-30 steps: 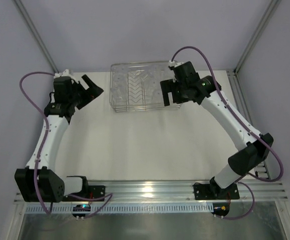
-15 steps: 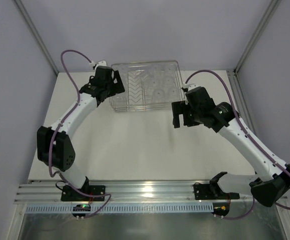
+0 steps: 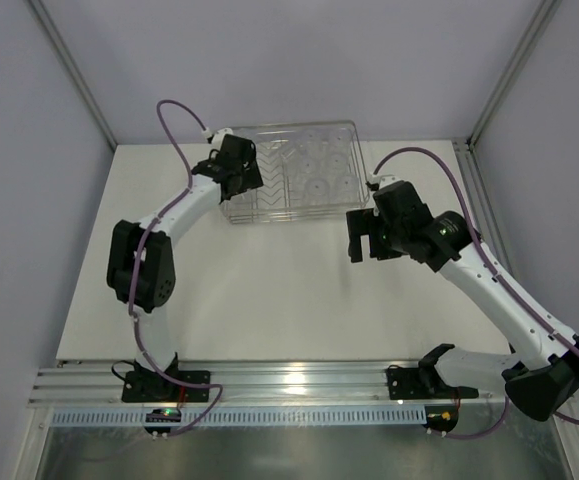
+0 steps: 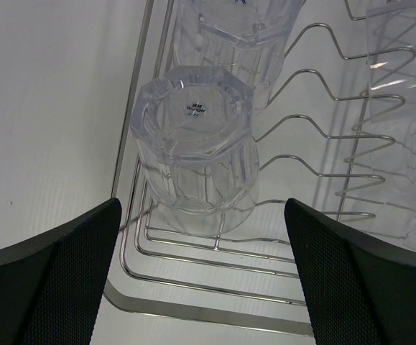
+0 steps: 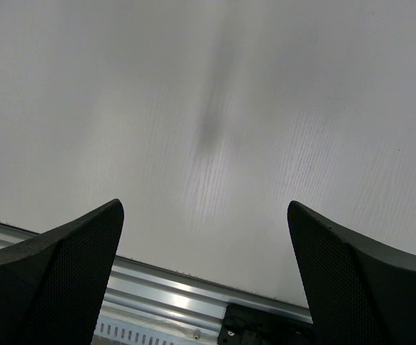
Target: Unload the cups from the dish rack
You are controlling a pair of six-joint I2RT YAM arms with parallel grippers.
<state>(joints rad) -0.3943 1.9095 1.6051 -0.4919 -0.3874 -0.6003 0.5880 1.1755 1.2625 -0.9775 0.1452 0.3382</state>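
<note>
At the left, the left tool (image 3: 246, 178) is seen poised over the left end of the dish rack (image 3: 269, 197), which is set at the far side of the table (image 3: 269, 290). Its fingers (image 4: 57, 287) are spread wide, and nothing is gripped between them. In the left wrist view, one cup (image 4: 193, 151) is framed between the two fingers and is touched by neither. It is stood upside down, base uppermost, on the wires close to the rack's rim. A second inverted cup (image 4: 236, 29) is placed directly behind it. To the right of these, the row of V-shaped dividers (image 4: 322, 136) is seen, and beyond it more clear cups (image 4: 409, 108) are cut off by the picture's edge. From above, several cups are made out in the right half of the rack, though an exact count cannot be given. Further right, the right tool (image 3: 365, 246) is held above bare table, near the rack's right front corner but apart from it. Its fingers are likewise spread, with nothing between them. Only the table surface and a metal rail (image 5: 172, 291) are shown below it.
</note>
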